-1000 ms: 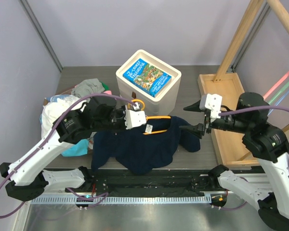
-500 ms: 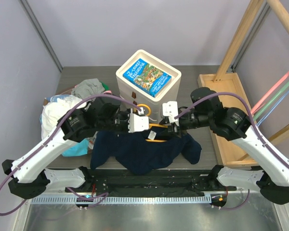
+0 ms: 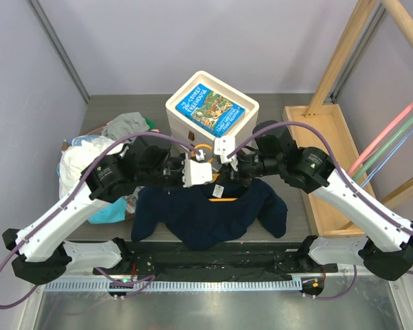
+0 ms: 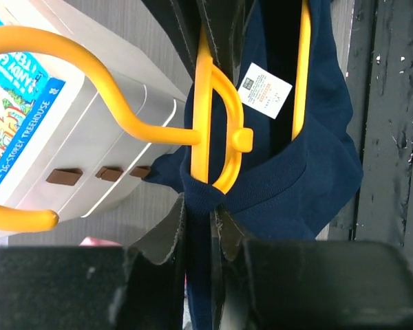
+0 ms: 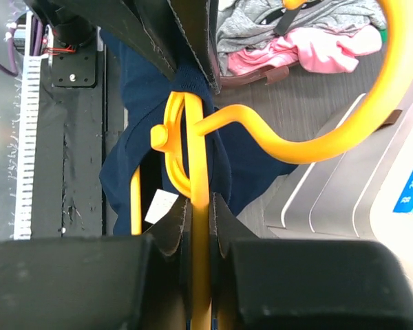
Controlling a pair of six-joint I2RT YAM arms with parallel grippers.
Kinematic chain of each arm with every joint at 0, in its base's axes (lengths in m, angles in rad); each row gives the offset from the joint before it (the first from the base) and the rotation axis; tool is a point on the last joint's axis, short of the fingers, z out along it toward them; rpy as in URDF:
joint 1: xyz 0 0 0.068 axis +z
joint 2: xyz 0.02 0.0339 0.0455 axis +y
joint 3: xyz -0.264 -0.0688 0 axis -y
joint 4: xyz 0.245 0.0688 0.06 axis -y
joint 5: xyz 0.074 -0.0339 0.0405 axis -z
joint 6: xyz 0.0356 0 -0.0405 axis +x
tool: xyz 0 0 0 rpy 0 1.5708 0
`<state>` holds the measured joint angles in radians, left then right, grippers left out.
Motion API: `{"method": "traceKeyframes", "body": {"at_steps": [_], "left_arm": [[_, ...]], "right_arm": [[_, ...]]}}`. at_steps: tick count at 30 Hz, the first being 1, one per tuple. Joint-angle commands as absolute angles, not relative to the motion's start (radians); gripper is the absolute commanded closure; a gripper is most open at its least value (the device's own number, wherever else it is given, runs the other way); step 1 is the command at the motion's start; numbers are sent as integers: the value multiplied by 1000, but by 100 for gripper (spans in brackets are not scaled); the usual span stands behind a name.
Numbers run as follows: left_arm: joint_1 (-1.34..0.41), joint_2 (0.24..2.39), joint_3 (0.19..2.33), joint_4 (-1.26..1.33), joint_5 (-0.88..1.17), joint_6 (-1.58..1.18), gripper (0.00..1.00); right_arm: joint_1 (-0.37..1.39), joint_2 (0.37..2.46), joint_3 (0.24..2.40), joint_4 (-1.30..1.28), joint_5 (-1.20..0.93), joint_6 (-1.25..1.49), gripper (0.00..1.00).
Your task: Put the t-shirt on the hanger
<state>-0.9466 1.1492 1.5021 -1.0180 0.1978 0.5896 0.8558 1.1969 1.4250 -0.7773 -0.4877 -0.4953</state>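
While the left gripper [image 4: 201, 210] pinches the t-shirt [image 3: 206, 213] by its collar, the right gripper [image 5: 199, 206] clamps the hanger [image 4: 199, 89] just right of it, likely steadying it for threading.

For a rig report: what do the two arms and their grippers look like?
The left arm and right arm have white link shells with black joints; a purple cable loops along each. A white camera block sits at each wrist. The left gripper and right gripper have black fingers with toothed edges.

Bright even light, near foreground blurred
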Motion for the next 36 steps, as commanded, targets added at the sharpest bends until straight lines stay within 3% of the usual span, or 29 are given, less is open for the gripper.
{"method": "traceKeyframes", "body": {"at_steps": [1, 3, 7, 10, 15, 19, 23, 29, 32, 34, 35, 36], "left_arm": [[-942, 1118, 1549, -1021, 143, 542, 77], [-904, 1120, 1552, -1104, 167, 554, 76], [-767, 1100, 1526, -1187, 274, 535, 87], [-689, 1066, 1514, -1190, 290, 555, 85], [-675, 1054, 1566, -1167, 354, 528, 61], [-676, 1078, 1626, -1128, 423, 468, 34], [-698, 1109, 1649, -1045, 462, 428, 27], [-920, 1210, 1672, -1006, 325, 417, 21], [-956, 1241, 1655, -936, 275, 394, 20], [-962, 1247, 1635, -878, 265, 400, 26], [-971, 1255, 1629, -864, 261, 408, 32], [-973, 1258, 1625, -844, 262, 425, 49]], "right_arm": [[876, 1137, 1445, -723, -425, -453, 99], [874, 1080, 1424, -726, -384, -474, 99], [874, 1013, 1391, -741, -365, -474, 99], [874, 983, 1378, -761, -361, -480, 99], [874, 982, 1376, -755, -359, -483, 99], [874, 1000, 1426, -756, -342, -450, 99], [876, 1002, 1473, -837, -322, -426, 99], [874, 969, 1493, -907, -262, -419, 99], [876, 973, 1517, -928, -265, -417, 99], [876, 969, 1532, -942, -281, -417, 99], [876, 966, 1537, -951, -288, -417, 99], [876, 965, 1542, -965, -294, -416, 99]]}}
